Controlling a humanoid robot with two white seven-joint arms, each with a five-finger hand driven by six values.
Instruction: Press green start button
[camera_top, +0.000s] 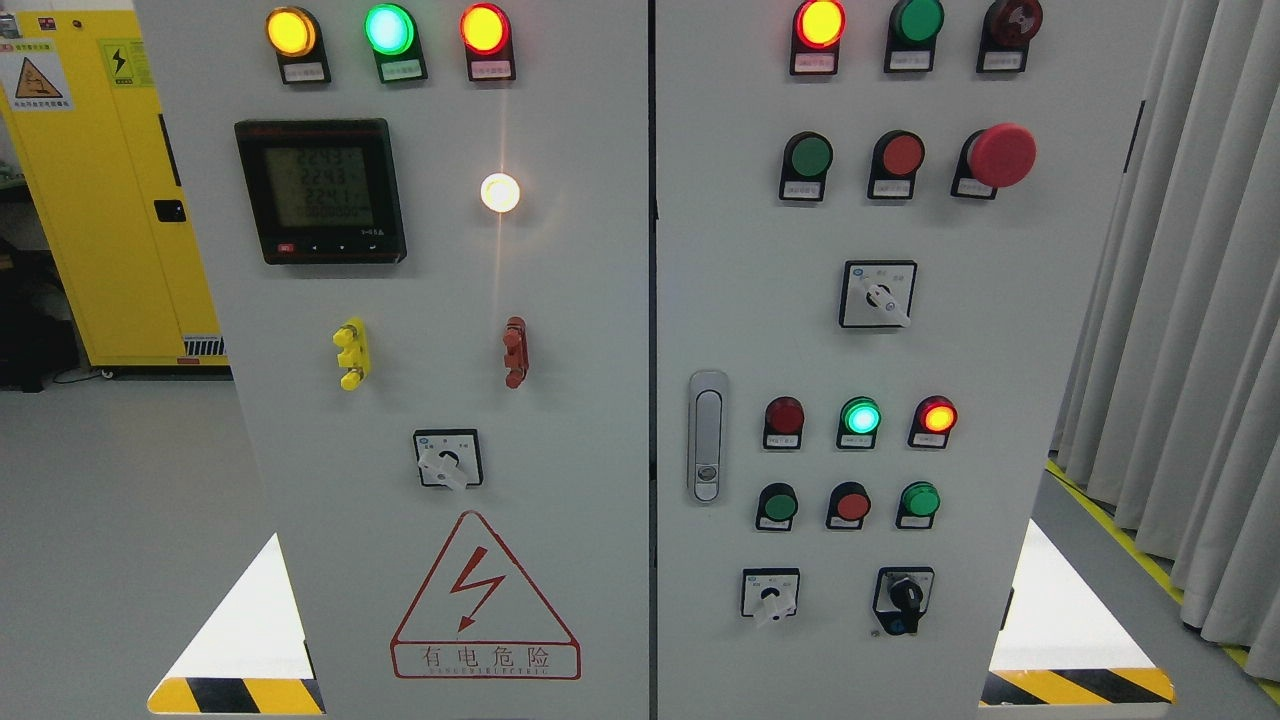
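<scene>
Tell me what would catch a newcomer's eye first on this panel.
The glaring white lamp mid-left door, beside the digital meter. Next the big red mushroom button at upper right, then the red lightning warning triangle at the left door's bottom. No robot hand shows.

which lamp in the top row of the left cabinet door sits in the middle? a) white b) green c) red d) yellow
b: the lit green lamp sits between the yellow lamp on its left and the red lamp on its right.
</scene>
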